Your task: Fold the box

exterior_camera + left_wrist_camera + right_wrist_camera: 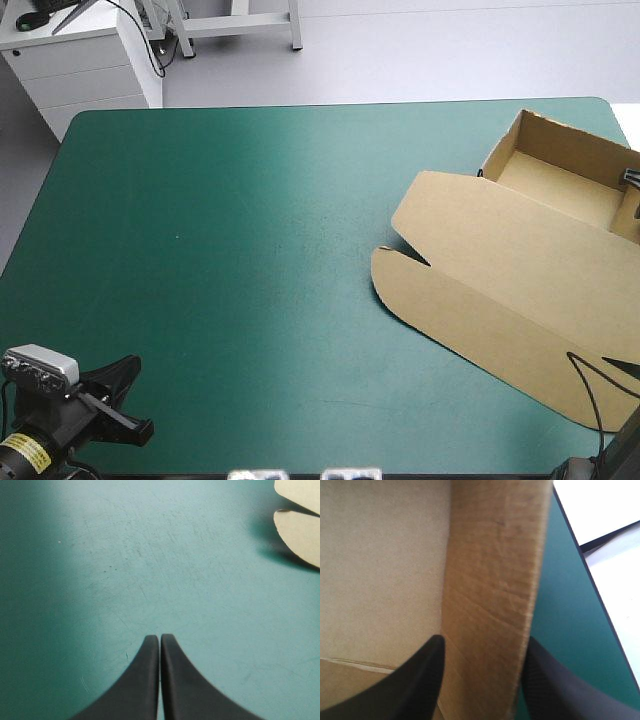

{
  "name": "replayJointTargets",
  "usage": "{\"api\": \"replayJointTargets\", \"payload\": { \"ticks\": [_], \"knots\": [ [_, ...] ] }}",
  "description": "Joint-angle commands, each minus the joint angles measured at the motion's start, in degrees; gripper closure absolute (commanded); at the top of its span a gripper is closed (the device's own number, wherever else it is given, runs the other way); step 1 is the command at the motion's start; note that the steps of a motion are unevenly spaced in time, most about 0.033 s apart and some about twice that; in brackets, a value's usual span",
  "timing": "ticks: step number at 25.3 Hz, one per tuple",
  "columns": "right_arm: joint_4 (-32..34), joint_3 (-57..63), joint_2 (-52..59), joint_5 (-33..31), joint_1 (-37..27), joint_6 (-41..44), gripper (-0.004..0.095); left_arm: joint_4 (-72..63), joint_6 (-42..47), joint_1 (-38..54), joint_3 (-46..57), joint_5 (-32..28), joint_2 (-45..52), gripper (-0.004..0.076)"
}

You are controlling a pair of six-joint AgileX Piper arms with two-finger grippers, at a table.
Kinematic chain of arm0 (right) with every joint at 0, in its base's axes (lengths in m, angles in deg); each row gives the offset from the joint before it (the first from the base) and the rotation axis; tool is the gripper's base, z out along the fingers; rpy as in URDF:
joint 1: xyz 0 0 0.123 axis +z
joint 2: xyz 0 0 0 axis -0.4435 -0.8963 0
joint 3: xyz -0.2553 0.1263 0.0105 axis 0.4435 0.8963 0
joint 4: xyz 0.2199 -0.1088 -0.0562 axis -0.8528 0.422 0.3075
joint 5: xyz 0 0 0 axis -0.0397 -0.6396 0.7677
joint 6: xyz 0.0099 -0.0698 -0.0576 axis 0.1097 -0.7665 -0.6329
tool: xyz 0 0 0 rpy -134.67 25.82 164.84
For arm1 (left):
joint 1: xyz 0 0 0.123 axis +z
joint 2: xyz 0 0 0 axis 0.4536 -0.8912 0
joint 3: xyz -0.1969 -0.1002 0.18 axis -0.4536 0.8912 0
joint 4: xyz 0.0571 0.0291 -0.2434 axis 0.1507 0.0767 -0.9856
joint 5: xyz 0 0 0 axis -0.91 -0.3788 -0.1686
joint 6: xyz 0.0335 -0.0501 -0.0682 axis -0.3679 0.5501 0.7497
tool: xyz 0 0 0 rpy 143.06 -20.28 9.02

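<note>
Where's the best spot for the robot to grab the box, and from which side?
Probably the box's upright wall by the table's right edge, from above, one finger inside, one outside. It is thin with a free top rim; the right gripper straddles it. The lid lies flat, offering little to pinch.

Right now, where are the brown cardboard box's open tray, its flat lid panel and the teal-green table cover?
Open tray of the brown cardboard box (555, 185): high view, its inner floor.
Flat lid panel (500, 280): high view, panel's middle.
Teal-green table cover (220, 260): high view, bare centre.
</note>
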Motion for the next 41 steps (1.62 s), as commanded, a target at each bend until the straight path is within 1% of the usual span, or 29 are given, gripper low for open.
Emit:
{"api": "replayJointTargets", "payload": {
  "ticks": [1, 2, 4, 6, 8, 10, 12, 13, 15, 17, 18, 19, 20, 21, 22, 23, 24, 25, 27, 29, 30, 31, 33, 34, 36, 38, 41],
  "knots": [
    [-0.43, -1.67, 3.84, -0.62, -0.38, -0.44, 0.0228, -0.2, 0.49, -0.36, -1.2, -3.89, -0.81, 0.0731],
    [-0.79, -1.67, 4.2, -0.62, -0.38, -0.33, 0.0199, -0.2, 0.49, -0.36, -1.2, -3.89, -0.81, 0.0731],
    [-2.11, -1.67, 5.7, -0.62, -0.38, -0.33, 0.0197, -0.2, 0.49, -0.36, -1.2, -3.89, -0.81, 0.0731],
    [-5.45, -1.67, 8.26, -0.62, -0.38, -0.46, 0.0197, 0.04, 0.49, -0.36, -1.2, -3.89, -0.81, 0.0731],
    [-11.98, -1.67, 12.17, -0.62, -0.38, -3.05, 0.0202, -0.4, 0.49, -0.36, -1.2, -3.66, -0.81, 0.0731],
    [-18.86, -1.67, 16.62, -0.62, -0.11, -6.66, 0.0257, -1.71, 0.49, -0.36, -1.2, -3.51, -0.81, 0.0731],
    [-23.66, -1.67, 20.85, -0.62, 1.07, -9.92, 0.0363, -1.71, 0.49, -0.36, -1.2, -4.04, -0.81, 0.0731],
    [-25.43, -1.67, 23.17, -0.62, 2.1, -11.15, 0.0443, -1.71, 0.49, -0.36, -1.2, -4.33, -0.81, 0.0731],
    [-27.23, -1.67, 27.32, -0.51, 4.84, -13.16, 0.0612, -1.71, 0.49, -0.36, -1.2, -4.95, -0.81, 0.0731],
    [-27.35, -1.67, 31.72, -0.51, 8.58, -14.35, 0.0815, -1.71, 0.49, -0.36, -1.2, -5.93, -0.81, 0.0731],
    [-27.35, -1.67, 35.8, -0.51, 12.68, -15.25, 0.0917, -1.71, 0.38, -0.36, -1.2, -6.72, -0.81, 0.0731],
    [-27.35, -1.67, 37.67, -0.51, 15.26, -15.95, 0.0914, -1.71, 0.38, -0.36, -1.2, -6.99, -0.81, 0.0731],
    [-27.35, -1.67, 40.7, -0.51, 20.33, -17.12, 0.0918, -1.57, 0.38, -0.36, -1.2, -7.19, -0.81, 0.0731],
    [-27.35, -1.67, 42.13, -0.51, 23.23, -17.55, 0.0918, -1.57, 0.38, -0.36, -1.2, -7.34, -0.81, 0.0731],
    [-27.23, -0.43, 44.84, 0.84, 28.35, -18.16, 0.0917, -1.57, 0.38, -0.36, -1.2, -7.54, -0.81, 0.0731],
    [-26.83, 1.46, 46.66, 2.72, 30.94, -18.46, 0.0917, -1.57, 0.38, -0.36, -1.2, -7.54, -0.81, 0.0731],
    [-23.85, 6.84, 50.65, 7.38, 35.13, -18.73, 0.0906, -1.57, 0.38, -0.36, -1.2, -7.68, -0.81, 0.0731],
    [-21.14, 10.78, 53.18, 10.37, 36.71, -18.33, 0.0905, -1.33, 0.38, -0.36, -1.2, -7.68, -0.81, 0.0731],
    [-16.23, 20.24, 58.92, 16.22, 38.22, -15.83, 0.0905, -0.87, 0.26, -0.36, -1.2, -7.68, -0.81, 0.0731],
    [-11.48, 34.64, 67.73, 25.23, 38.32, -13.14, 0.0905, -0.11, 0.25, -0.36, -1.2, -7.8, -0.81, 0.0731],
    [-10.64, 41.97, 72.38, 28.71, 38.32, -12.75, 0.0905, 0.31, -0.05, -0.36, -1.2, -8.08, -0.81, 0.0731],
    [-10.64, 46.63, 75.5, 31.22, 38.32, -12.12, 0.0905, 0.42, -1.11, -0.36, -1.2, -8.56, -0.81, 0.0731],
    [-10.64, 56.09, 82.33, 33.48, 38.32, -11.42, 0.0905, 0.42, -4.17, -0.36, -1.0, -10.01, -0.81, 0.0731],
    [-10.34, 60.53, 85.64, 35.01, 38.32, -11.52, 0.0905, 0.42, -4.32, -0.36, -0.1, -11.83, -0.81, 0.0731],
    [-10.24, 65.51, 89.59, 37.42, 38.32, -11.52, 0.0905, -0.08, -4.32, -0.36, 1.62, -13.75, -0.81, 0.0731],
    [-10.24, 69.25, 93.11, 38.87, 38.32, -11.66, 0.0905, -0.33, -4.32, -0.36, 3.32, -14.03, -0.81, 0.0731],
    [-8.85, 73.65, 98.09, 39.77, 38.32, -11.89, 0.0905, -0.33, -4.32, -0.36, 5.41, -15.2, -0.44, 0.0731]
  ]
}}
